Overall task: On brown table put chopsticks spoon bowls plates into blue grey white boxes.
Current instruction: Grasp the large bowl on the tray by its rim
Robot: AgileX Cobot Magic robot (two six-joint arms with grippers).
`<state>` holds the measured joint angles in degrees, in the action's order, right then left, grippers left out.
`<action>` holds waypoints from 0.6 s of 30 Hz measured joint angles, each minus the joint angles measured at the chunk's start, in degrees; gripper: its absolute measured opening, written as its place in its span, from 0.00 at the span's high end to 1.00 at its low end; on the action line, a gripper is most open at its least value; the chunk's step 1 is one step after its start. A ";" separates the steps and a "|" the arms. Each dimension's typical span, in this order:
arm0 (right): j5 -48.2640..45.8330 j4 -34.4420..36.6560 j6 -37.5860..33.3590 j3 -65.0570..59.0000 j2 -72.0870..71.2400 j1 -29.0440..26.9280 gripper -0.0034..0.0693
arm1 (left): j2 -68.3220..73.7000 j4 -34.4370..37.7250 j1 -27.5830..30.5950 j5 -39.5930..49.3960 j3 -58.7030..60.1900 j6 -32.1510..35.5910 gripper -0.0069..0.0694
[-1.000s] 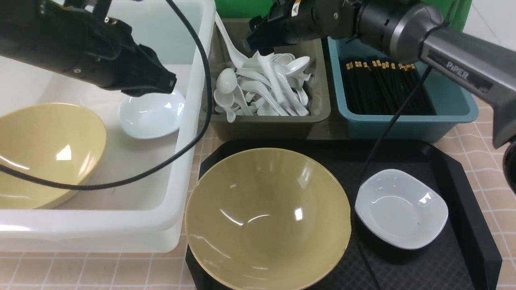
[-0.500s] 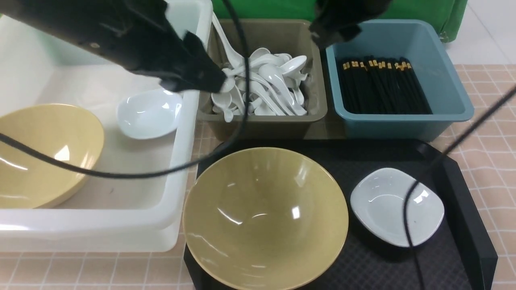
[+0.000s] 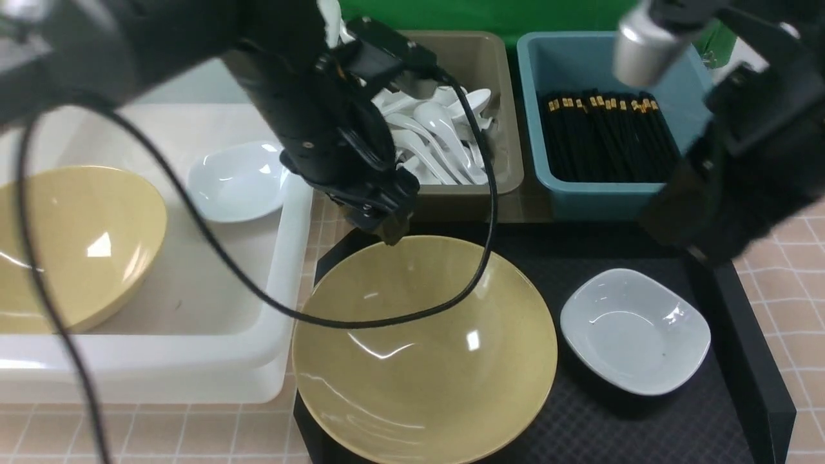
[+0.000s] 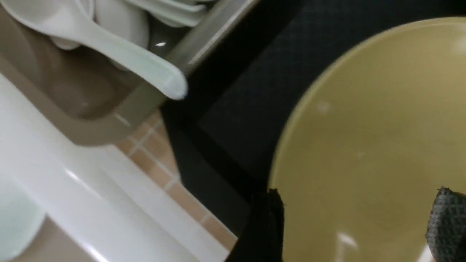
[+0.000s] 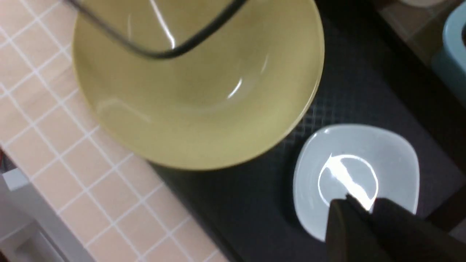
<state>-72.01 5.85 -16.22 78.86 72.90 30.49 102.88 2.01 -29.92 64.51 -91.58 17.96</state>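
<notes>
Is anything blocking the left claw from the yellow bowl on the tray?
No. The left gripper hangs open above the far rim of the yellow bowl, nothing visible between them; only its own cable droops across it.

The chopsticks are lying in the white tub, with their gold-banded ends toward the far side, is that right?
Not quite. The chopsticks lie in the blue box, not the white tub; the front view shows it. Their gold-banded ends do point toward the far side.
</notes>
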 joint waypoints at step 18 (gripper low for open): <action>0.08 0.06 1.40 -2.47 -6.07 0.00 0.77 | 13.00 -0.13 -0.48 -2.04 -2.37 0.24 0.28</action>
<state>-71.92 5.91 -14.82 76.39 66.83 30.49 115.88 1.88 -30.40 62.47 -93.95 18.20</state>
